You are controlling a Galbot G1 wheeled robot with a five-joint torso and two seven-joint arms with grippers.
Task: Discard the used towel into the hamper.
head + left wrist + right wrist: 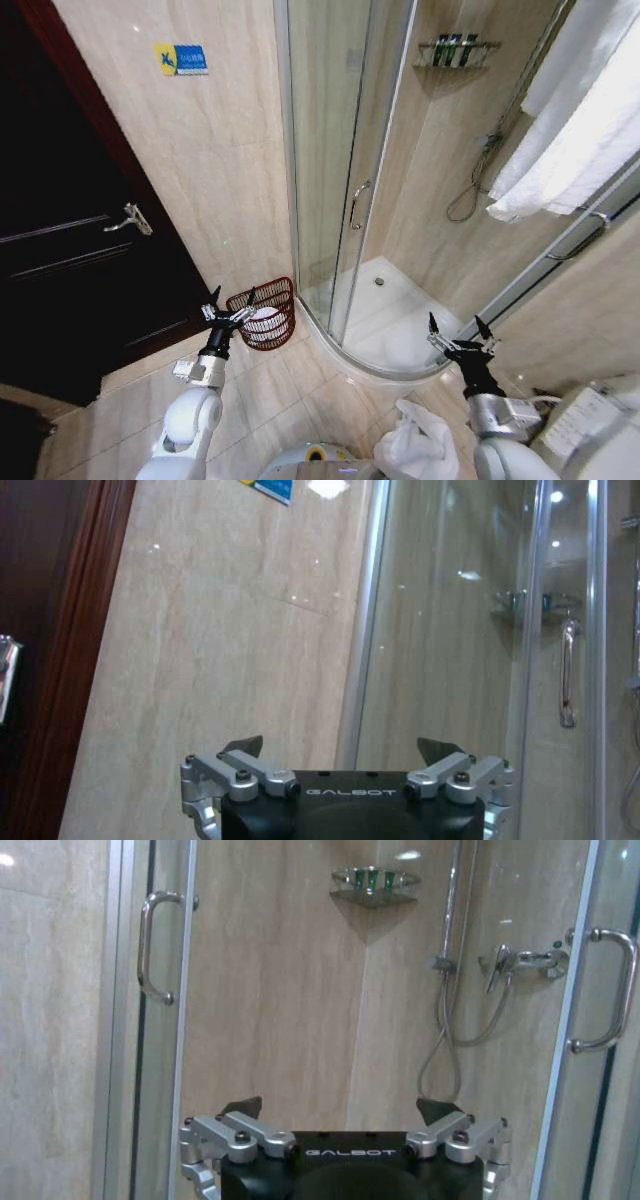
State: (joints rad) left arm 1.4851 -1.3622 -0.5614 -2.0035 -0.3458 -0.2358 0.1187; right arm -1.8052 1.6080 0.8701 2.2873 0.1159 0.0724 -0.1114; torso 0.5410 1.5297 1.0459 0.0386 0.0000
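Note:
The hamper (272, 300), a dark reddish-brown ribbed basket, stands on the floor against the wall beside the shower door. White cloth (264, 326) lies inside it. My left gripper (232, 298) hovers at the hamper's left rim, open and empty; in the left wrist view the left gripper (340, 746) faces the tiled wall. A crumpled white towel (415, 445) lies on the floor close in front of me. My right gripper (457, 326) is raised beside the shower tray, open and empty; the right wrist view has the right gripper (340, 1106) facing the shower.
A dark wooden door (70, 250) with a lever handle stands to the left. The glass shower cabin (350, 180) and its curved white tray (395, 330) fill the middle. White towels (580, 130) hang on a rail at the upper right. Tiled floor lies between hamper and tray.

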